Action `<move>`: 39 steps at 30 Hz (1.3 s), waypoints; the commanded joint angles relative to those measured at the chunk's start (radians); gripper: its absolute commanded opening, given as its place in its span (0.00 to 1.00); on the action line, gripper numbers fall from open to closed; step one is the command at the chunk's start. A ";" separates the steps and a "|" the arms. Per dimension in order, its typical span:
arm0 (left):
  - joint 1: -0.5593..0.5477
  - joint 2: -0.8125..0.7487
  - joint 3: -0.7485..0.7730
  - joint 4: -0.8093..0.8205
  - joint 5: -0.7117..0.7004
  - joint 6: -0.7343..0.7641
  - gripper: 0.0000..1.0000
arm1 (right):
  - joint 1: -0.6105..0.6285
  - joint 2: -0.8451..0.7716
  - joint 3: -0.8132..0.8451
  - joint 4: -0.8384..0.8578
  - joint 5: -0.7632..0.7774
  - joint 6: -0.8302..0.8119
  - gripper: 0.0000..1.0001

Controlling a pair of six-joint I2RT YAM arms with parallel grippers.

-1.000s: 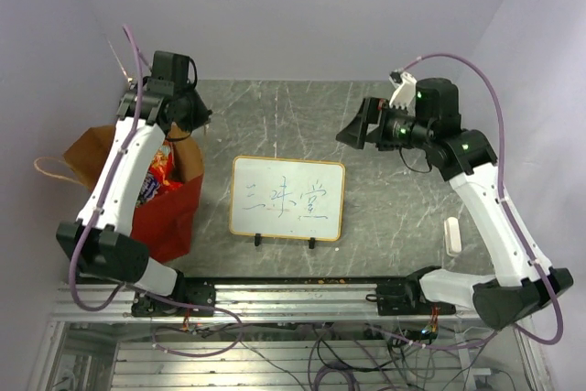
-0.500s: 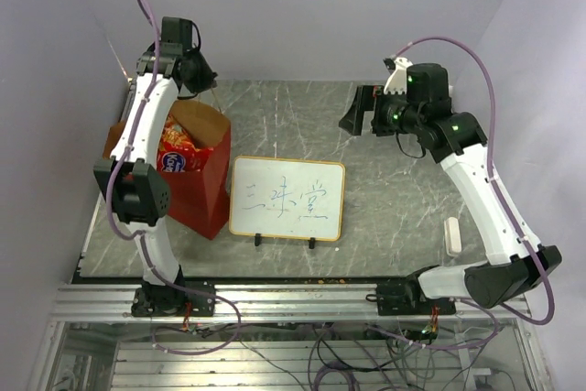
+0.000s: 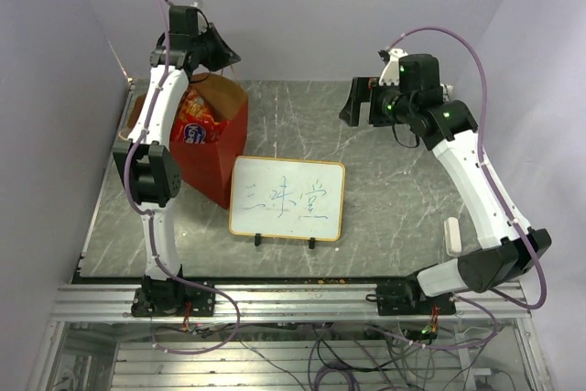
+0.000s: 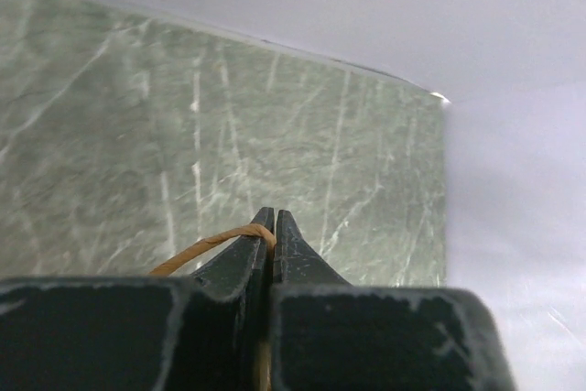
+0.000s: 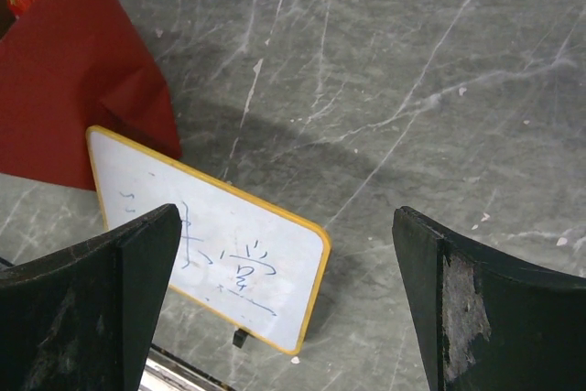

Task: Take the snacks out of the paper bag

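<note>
Grey marbled table [image 3: 385, 180], lilac walls [image 3: 320, 16]; left jaws pinch the bag handle [image 4: 215, 241], right jaws gape wide.

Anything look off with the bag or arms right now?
Yes: the left gripper is shut on the thin tan string handle of the red paper bag, not on a snack. The red crinkly chip bag sits inside the bag.

1 paper bag [image 3: 216, 157] — perhaps 1 snack [image 3: 194, 124]
</note>
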 commanded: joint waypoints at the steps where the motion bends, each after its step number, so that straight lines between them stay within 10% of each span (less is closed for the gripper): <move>1: -0.047 0.007 0.080 0.261 0.164 0.019 0.07 | -0.002 0.017 0.040 -0.018 0.034 -0.029 1.00; 19: -0.271 -0.051 -0.012 0.220 0.247 0.131 0.07 | -0.002 0.071 0.033 0.002 -0.039 -0.036 1.00; 36: -0.094 -0.185 0.015 0.000 0.227 0.124 0.98 | -0.002 0.224 0.113 0.100 -0.118 0.020 1.00; 39: -0.055 -0.203 0.047 -0.062 0.230 0.143 0.99 | 0.000 0.289 0.172 0.116 -0.143 0.026 1.00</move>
